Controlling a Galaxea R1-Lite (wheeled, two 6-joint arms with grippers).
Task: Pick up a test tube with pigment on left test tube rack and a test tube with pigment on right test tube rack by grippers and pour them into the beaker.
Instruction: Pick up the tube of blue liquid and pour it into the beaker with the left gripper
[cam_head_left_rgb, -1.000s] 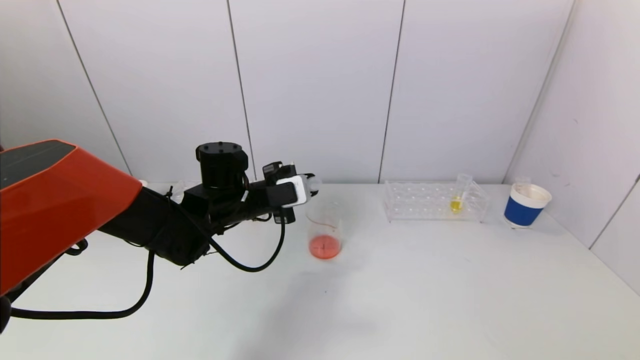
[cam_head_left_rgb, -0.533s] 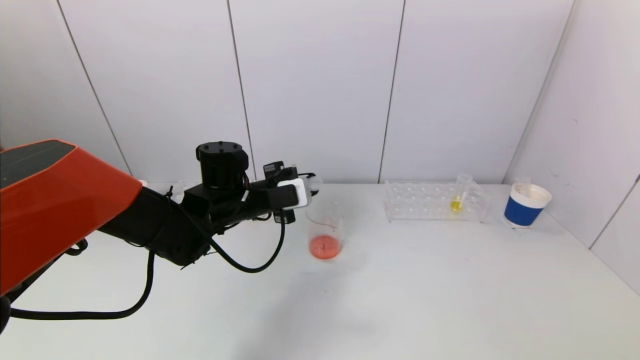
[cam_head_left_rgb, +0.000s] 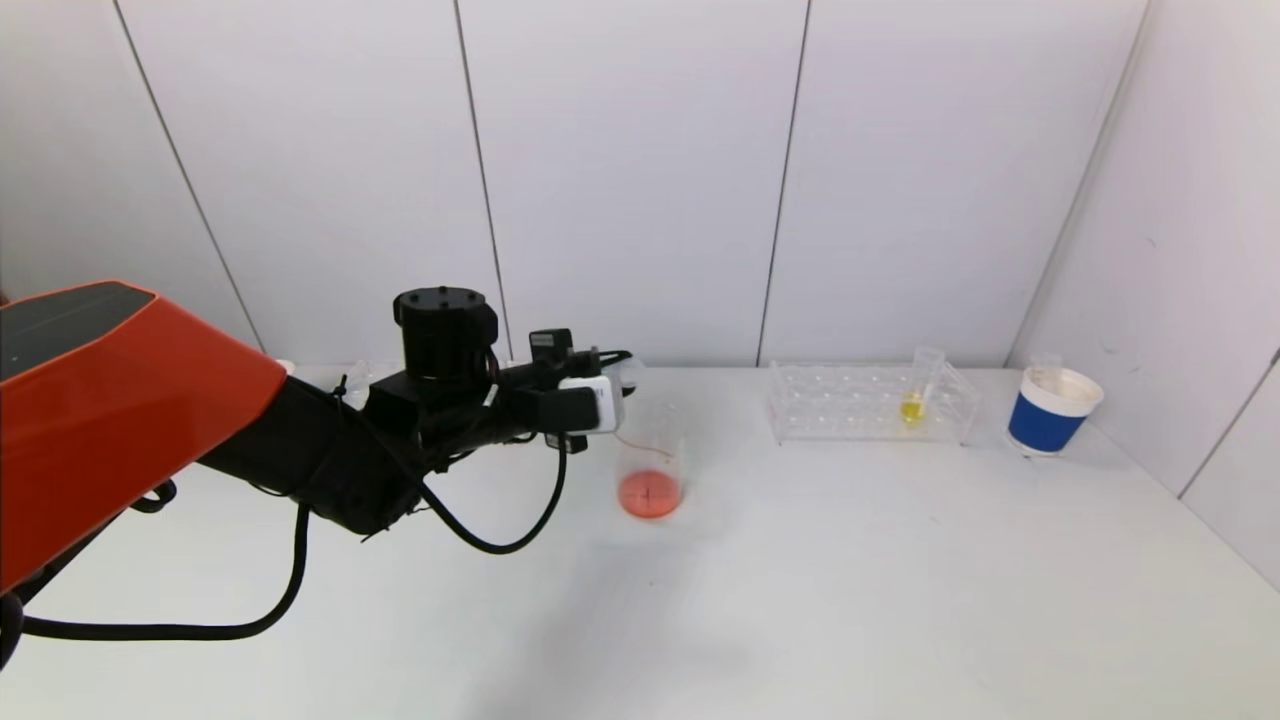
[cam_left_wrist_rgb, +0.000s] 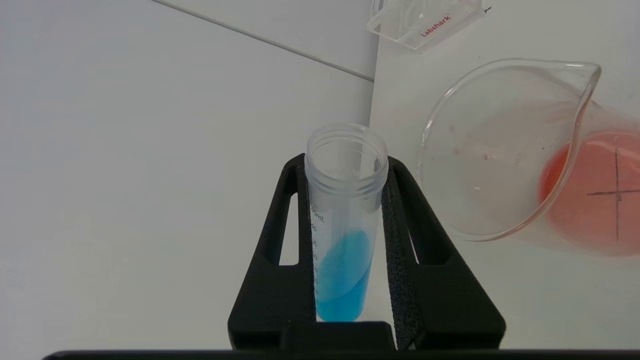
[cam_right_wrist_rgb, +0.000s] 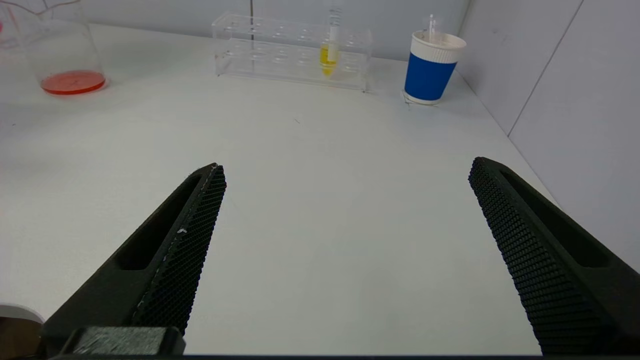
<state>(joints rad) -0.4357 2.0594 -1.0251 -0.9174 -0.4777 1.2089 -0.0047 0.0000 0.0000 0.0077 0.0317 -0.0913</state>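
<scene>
Beside the beaker (cam_head_left_rgb: 650, 470), left tool (cam_left_wrist_rgb: 345, 172) has tilted flatter.

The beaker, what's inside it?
The beaker holds a shallow pool of orange-red liquid at the bottom; a black cross shows through it. The left gripper beside the rim holds a tube of blue liquid, none poured in yet.

Orange shell on left arm (cam_head_left_rgb: 110, 400), black joints, looping black cable (cam_head_left_rgb: 480, 520), white wrist camera block (cam_head_left_rgb: 590, 403)
</scene>
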